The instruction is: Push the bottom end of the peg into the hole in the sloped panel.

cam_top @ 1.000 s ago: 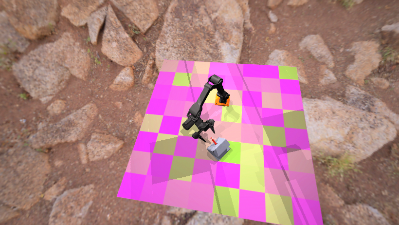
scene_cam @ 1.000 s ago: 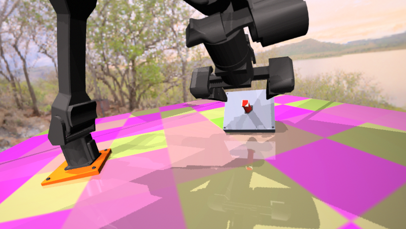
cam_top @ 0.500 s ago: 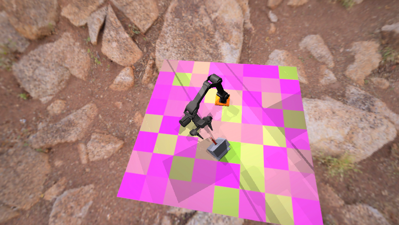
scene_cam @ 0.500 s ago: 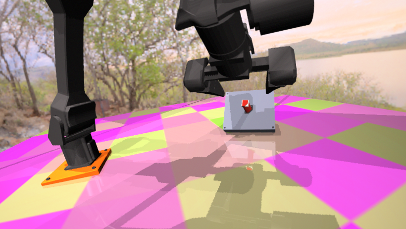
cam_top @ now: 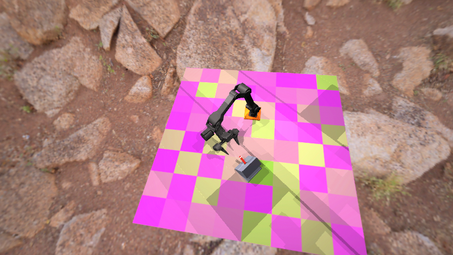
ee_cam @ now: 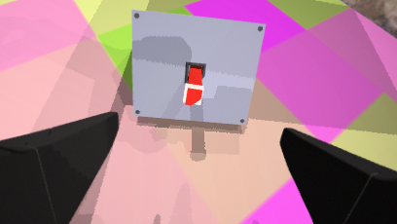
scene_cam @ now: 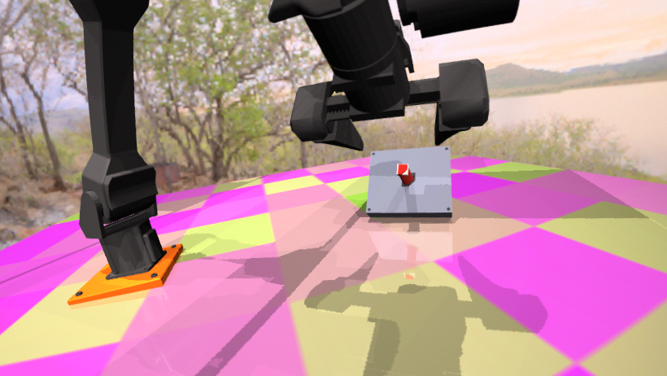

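The red peg (cam_top: pixel 242 160) (scene_cam: pixel 406 175) (ee_cam: pixel 195 77) has a white-edged outer end and flat sides. It sticks out of the dark-rimmed square hole in the sloped grey panel (cam_top: pixel 239 169) (scene_cam: pixel 431 163) (ee_cam: pixel 161 78); its lower end is hidden inside the hole, and how deep it sits cannot be told. My gripper (cam_top: pixel 233 149) (scene_cam: pixel 398 146) (ee_cam: pixel 201 128) is wide open and empty. It is back from the peg, apart from it and from the panel. In the wrist view the peg shows beyond and between the two fingers.
The arm's orange base plate (cam_top: pixel 247 117) (scene_cam: pixel 116 286) is bolted on the checkered table (cam_top: pixel 152 208) (scene_cam: pixel 233 336) (ee_cam: pixel 214 195). The panel block has a screw at each corner of its face. Shadows of the arm fall on the table and panel. Rocks lie around the table.
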